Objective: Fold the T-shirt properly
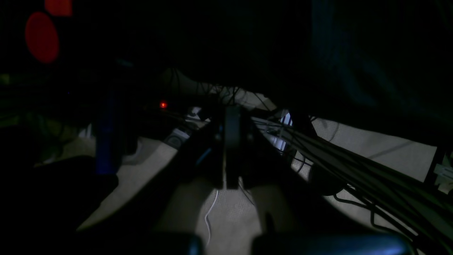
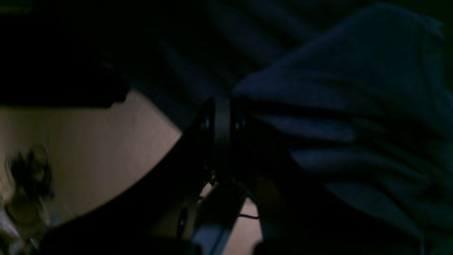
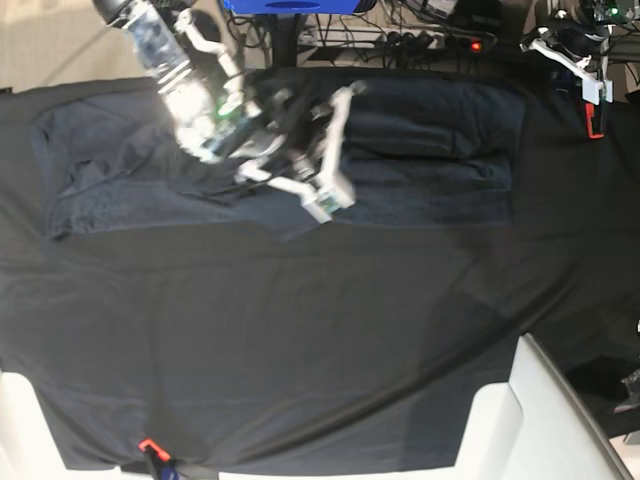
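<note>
Over the T-shirt point(image 3: 420, 150), right pincer point(image 3: 325, 200) pressed together; left pincer point(image 1: 231, 141) also shut, but at the far right corner.

The near half of the cloth-covered surface point(image 3: 300, 340) lay open, giving a hand free passage from left to right. Along the far edge, the T-shirt point(image 3: 420, 150) stretched across most of the width, and the right arm point(image 3: 240, 120) reached over its left part, blocking that stretch. A white block point(image 3: 545, 420) rose at the near right corner. Beyond the far edge, a tangle of cables point(image 1: 354, 166) crowded the floor. The far right corner held the left arm point(image 3: 575, 50).
</note>
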Tool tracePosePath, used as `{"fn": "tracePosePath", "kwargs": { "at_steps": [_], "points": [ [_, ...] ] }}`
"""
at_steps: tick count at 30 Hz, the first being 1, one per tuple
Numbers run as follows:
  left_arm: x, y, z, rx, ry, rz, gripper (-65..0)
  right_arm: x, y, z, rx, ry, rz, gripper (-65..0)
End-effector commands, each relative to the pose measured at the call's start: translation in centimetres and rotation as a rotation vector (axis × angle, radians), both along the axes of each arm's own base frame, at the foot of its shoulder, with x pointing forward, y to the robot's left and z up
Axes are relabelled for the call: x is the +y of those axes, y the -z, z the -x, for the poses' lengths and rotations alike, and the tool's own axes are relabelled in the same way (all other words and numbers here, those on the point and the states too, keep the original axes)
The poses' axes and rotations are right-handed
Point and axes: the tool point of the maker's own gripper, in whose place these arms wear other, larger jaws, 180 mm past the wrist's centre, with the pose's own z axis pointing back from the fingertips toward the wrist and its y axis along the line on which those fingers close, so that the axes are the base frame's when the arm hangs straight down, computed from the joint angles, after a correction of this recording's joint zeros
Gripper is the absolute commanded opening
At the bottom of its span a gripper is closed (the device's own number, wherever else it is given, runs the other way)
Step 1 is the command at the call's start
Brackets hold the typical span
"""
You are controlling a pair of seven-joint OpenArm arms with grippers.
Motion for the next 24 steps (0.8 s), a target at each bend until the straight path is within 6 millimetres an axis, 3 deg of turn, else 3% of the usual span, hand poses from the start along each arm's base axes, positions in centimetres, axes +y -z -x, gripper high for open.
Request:
{"fn": "tracePosePath", "kwargs": {
  "at_steps": [1,11,20,24],
  "points": [
    [0.7,-0.7,-0.2,-0.018,0.009,-0.017,-65.0,0.7,-1.1,-1.0,-0.038,-0.004,-0.032,-65.0],
    [0.6,-0.7,-0.3,-0.017,0.015,-0.015,-65.0,0.6,-0.2,-2.3,-0.04,-0.018,0.001,-65.0],
    [0.6,-0.7,-0.4,-0.019,0.015,-0.017,-65.0,5.9,-1.6,1.2,-0.111,-0.28,-0.003,-64.8],
    [0.8,-0.8,-0.4,-0.02,0.012,-0.019,-65.0,7.3,-1.1,1.2,-0.091,-0.296,0.0,-64.8]
  ]
}}
